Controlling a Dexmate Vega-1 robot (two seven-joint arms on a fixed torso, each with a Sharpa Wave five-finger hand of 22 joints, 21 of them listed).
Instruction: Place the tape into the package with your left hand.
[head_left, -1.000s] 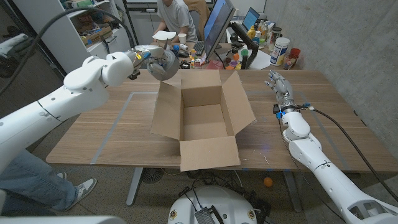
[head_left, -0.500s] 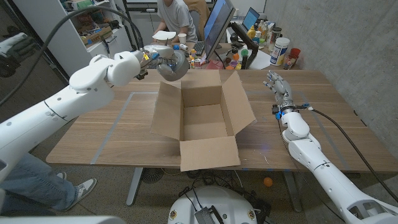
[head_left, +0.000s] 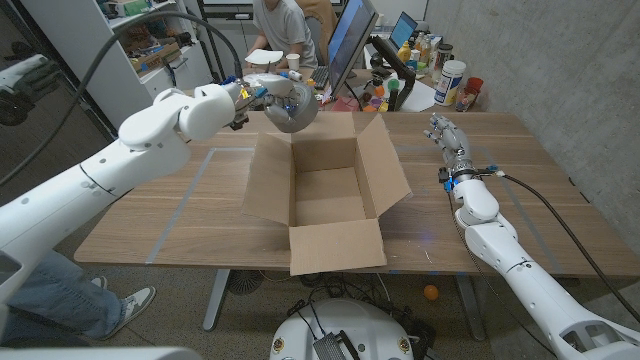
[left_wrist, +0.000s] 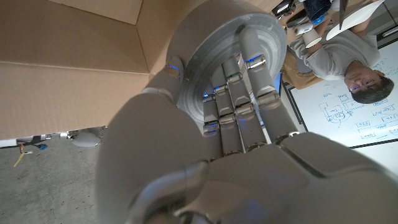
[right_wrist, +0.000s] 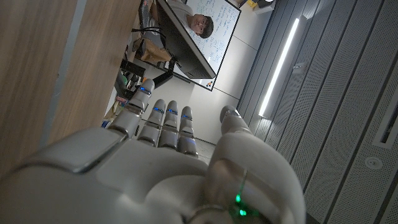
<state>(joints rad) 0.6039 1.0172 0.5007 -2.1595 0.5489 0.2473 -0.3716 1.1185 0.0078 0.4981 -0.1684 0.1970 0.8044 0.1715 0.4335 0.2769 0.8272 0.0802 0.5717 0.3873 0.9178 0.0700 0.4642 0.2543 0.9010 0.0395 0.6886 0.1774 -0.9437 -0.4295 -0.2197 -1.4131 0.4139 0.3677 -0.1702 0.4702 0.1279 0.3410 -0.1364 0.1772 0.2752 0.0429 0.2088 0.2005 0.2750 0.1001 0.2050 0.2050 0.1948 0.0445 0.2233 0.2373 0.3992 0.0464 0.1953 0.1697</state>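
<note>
Step in hand: I am carrying the tape (head_left: 285, 104) with the left hand (head_left: 262, 98) toward the package (head_left: 325, 190), which is standing open near the middle of the table (head_left: 180, 205).
Tape position: it is hanging in the air above the package's far-left corner, by the rear flap, not yet over the opening.
Left hand fingers: I am keeping them wrapped across the roll's flat face (left_wrist: 239, 68), holding it firmly.
Right hand (head_left: 447, 140): it is resting at the table's right side, well apart from the package; fingers are extended and holding nothing.
Next move: I judge I am needing to bring the roll over the opening, lower it, then release.
</note>
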